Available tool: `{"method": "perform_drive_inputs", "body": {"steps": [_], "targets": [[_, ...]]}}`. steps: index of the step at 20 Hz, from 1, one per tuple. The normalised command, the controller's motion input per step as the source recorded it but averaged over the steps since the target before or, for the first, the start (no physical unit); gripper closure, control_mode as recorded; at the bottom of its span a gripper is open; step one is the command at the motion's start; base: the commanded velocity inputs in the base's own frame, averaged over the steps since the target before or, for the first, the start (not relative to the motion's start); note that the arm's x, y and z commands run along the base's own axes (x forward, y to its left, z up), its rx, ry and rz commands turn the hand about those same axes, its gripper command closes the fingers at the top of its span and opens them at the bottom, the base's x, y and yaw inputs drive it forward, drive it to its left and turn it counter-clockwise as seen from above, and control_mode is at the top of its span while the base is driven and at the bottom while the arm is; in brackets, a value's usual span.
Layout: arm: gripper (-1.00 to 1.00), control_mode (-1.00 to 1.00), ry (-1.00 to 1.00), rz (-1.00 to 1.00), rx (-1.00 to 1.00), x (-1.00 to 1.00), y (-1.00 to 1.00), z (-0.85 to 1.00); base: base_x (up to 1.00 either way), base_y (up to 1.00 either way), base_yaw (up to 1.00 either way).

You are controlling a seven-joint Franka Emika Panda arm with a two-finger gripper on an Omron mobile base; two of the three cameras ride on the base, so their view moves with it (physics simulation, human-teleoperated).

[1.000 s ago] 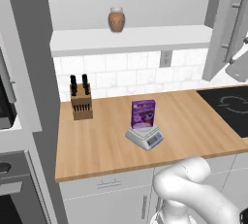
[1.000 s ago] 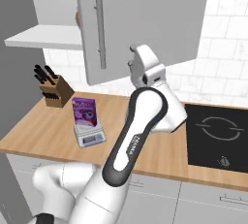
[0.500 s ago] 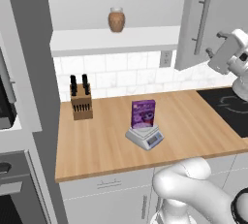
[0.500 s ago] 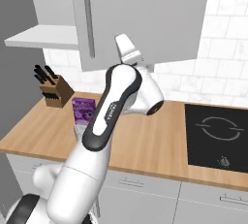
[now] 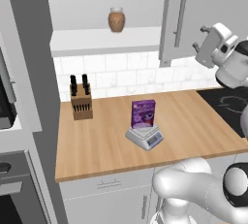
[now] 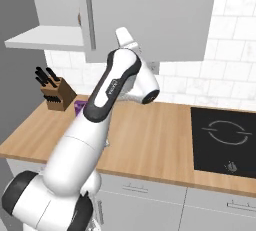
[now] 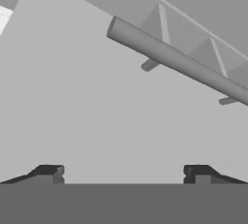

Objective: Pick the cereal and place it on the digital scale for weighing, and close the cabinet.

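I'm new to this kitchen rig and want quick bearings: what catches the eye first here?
The white arm, its open gripper raised close to the grey cabinet door near the bar handle. Then the purple cereal box standing on the digital scale mid-counter, with the knife block to its left.

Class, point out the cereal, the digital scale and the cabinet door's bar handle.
cereal (image 5: 143,113), left base view, purple front face.
digital scale (image 5: 145,137), left base view, grey body beside display.
bar handle (image 5: 180,14), left base view, mid-bar.

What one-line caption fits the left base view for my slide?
Cereal resting on the digital scale while the open gripper faces the nearly closed cabinet door.
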Motion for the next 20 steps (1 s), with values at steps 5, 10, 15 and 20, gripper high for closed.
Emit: {"method": "perform_drive_inputs", "body": {"steps": [5,10,15,20], "targets": [[-1.00,-1.00,0.00,0.00,0.00,0.73,0.10,0.00,0.00,0.00,0.00],[-1.00,-1.00,0.00,0.00,0.00,0.52,0.02,0.00,0.00,0.00,0.00],[-1.00,-1.00,0.00,0.00,0.00,0.48,0.08,0.00,0.00,0.00,0.00],[-1.00,-1.00,0.00,-0.03,0.00,-0.42,0.02,0.32,0.00,0.00,0.00]]}}
